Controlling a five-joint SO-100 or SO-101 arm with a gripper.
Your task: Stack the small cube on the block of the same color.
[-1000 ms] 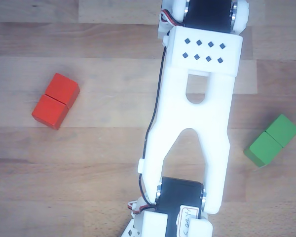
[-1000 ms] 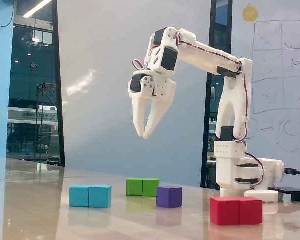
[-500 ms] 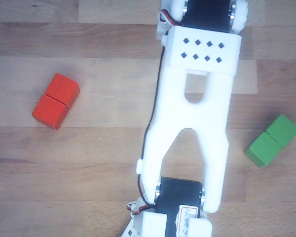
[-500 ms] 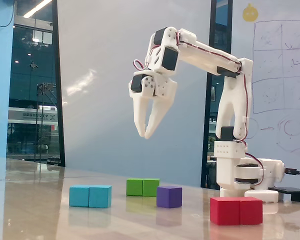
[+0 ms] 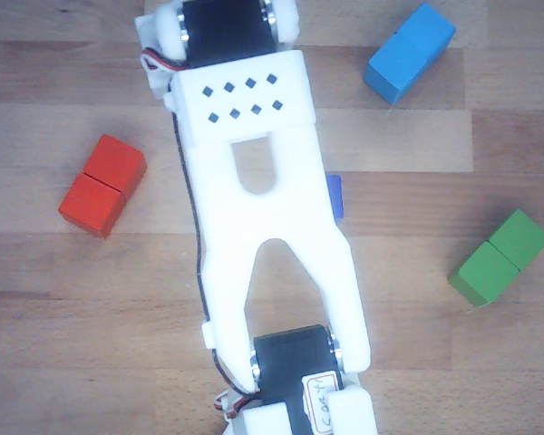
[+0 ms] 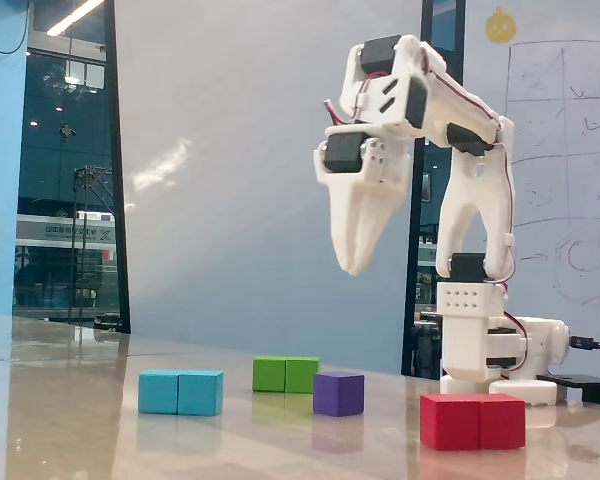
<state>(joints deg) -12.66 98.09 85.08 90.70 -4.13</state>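
In the fixed view my gripper hangs high in the air, its fingers pointing down and closed to one narrow wedge with nothing in them. Well below it, slightly left, the small cube rests on the table, dark blue-violet. The sky-blue block lies further left, apart from the cube. In the other view the white arm crosses the middle and hides most of the small cube, leaving a blue sliver. The block lies at the top right. The gripper itself is out of view beyond the top edge there.
A red double block lies left of the arm and a green double block lies right. In the fixed view the green block is behind the cube, the red block is front right, and the arm's base stands behind it.
The arm has swung about its base. The gripper moved right in the fixed view. In the other view the arm shifted left, uncovering the sky-blue block and an edge of the small cube.
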